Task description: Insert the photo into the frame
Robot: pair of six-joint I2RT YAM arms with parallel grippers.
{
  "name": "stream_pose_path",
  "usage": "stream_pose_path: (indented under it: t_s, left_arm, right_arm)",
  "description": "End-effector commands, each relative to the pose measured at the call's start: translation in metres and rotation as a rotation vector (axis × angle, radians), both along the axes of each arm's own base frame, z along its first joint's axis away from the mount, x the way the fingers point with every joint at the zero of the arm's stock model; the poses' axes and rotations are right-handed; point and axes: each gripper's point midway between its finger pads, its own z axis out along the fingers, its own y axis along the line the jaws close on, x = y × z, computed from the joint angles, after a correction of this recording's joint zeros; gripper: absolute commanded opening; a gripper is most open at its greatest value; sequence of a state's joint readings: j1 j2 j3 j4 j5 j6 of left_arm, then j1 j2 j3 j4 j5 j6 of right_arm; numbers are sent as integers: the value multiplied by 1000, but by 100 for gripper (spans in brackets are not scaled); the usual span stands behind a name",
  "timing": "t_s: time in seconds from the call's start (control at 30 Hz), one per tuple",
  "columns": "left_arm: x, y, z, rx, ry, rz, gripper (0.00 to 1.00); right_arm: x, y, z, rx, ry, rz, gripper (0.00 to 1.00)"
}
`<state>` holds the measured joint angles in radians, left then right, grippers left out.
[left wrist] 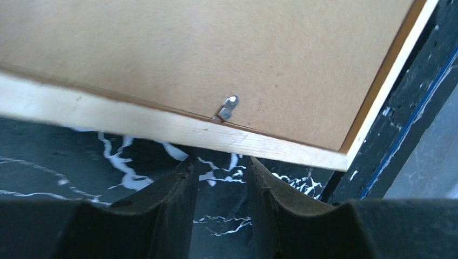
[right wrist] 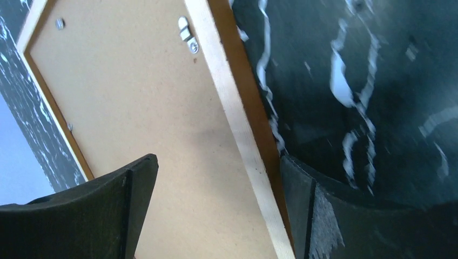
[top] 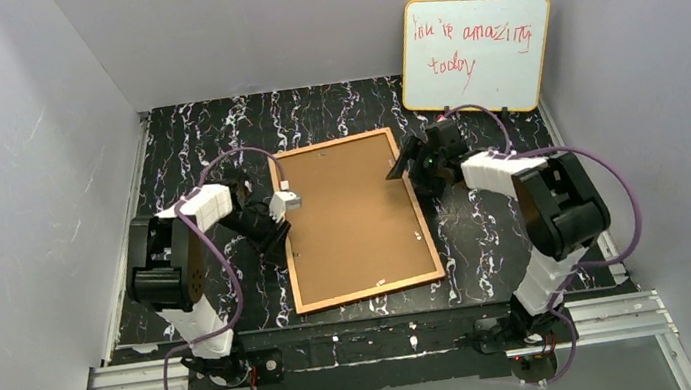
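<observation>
The frame lies face down on the black marbled table, its plain brown board back up. The photo is out of view. My left gripper is low at the frame's left edge; in the left wrist view its jaws stand a little apart, empty, just short of the pale wooden rim below a metal turn clip. My right gripper is wide open over the frame's right edge; in the right wrist view one finger is above the board back, the other outside the rim.
A yellow-edged whiteboard with red handwriting leans on the back wall at the right. Grey walls close in the table on three sides. A metal rail runs along the near edge. Another turn clip sits near the frame's far right edge.
</observation>
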<state>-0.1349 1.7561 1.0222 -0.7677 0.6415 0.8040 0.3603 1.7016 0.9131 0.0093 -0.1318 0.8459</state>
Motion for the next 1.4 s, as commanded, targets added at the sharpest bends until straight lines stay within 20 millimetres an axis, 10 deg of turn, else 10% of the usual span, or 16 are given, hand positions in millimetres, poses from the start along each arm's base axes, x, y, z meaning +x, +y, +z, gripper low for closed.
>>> stream_pose_path:
  t_s: [0.0, 0.23, 0.33, 0.5, 0.67, 0.83, 1.0, 1.13, 1.37]
  left_arm:
    - [-35, 0, -12, 81, 29, -120, 37]
    - [-51, -37, -6, 43, 34, -208, 39]
    - [-58, -51, 8, 3, 24, -260, 54]
    - [-56, -42, 42, -30, 27, -317, 83]
    - [-28, -9, 86, -114, 21, -279, 97]
    - [76, 62, 92, -55, -107, 56, 91]
    - [180, 153, 71, 103, -239, 487, 56]
    - [206, 182, 50, 184, -293, 587, 49]
    - [190, 169, 22, 126, -203, 548, 47]
  right_arm:
    - [25, 58, 14, 100, -40, 123, 91]
    - [49, 191, 20, 158, -50, 382, 90]
    - [72, 216, 21, 85, -66, 423, 92]
    - [115, 174, 55, 3, -164, 308, 99]
    - [114, 116, 95, -70, -232, 208, 99]
    - [67, 76, 109, -117, -217, 163, 99]
    - [3, 50, 104, -58, -171, 142, 99]
    - [-44, 40, 91, 25, -97, 134, 99]
    - [-93, 38, 54, 149, 16, 132, 99]
